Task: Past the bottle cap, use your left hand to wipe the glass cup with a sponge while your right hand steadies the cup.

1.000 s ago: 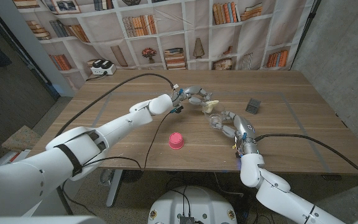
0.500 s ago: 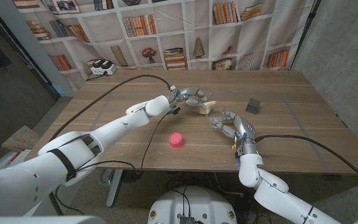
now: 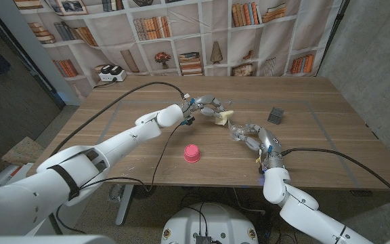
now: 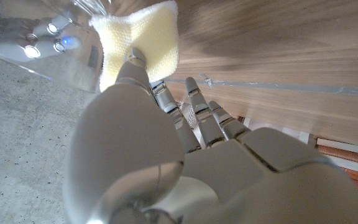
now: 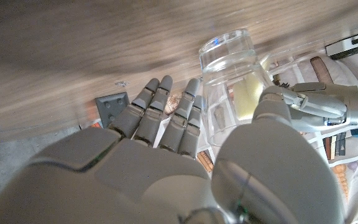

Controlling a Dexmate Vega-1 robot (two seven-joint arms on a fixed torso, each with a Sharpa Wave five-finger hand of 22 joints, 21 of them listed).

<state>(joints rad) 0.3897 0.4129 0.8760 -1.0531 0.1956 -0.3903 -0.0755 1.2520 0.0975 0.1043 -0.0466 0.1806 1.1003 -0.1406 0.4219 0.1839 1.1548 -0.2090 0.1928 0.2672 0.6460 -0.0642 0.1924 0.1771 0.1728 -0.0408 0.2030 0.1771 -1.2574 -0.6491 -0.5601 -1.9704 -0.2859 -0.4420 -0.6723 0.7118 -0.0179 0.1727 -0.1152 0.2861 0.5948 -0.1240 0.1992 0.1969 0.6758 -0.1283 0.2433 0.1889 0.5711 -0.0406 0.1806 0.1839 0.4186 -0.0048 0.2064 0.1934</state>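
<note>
The cup [image 3: 236, 130] is held tipped on its side near the table's [image 3: 317, 149] middle, beyond the pink cap [image 3: 191, 153], and looks empty. The right hand [image 3: 252, 135] cradles it, thumb and fingers around the glass. Over the last second the left hand [image 3: 207, 106], pinching the sponge [image 3: 222, 116], has drawn slightly back from the cup, so wiping seems paused or between strokes.

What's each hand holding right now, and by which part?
Left hand pinches the sponge at its near edge. Right hand grips the glass cup around its side wall.
</note>
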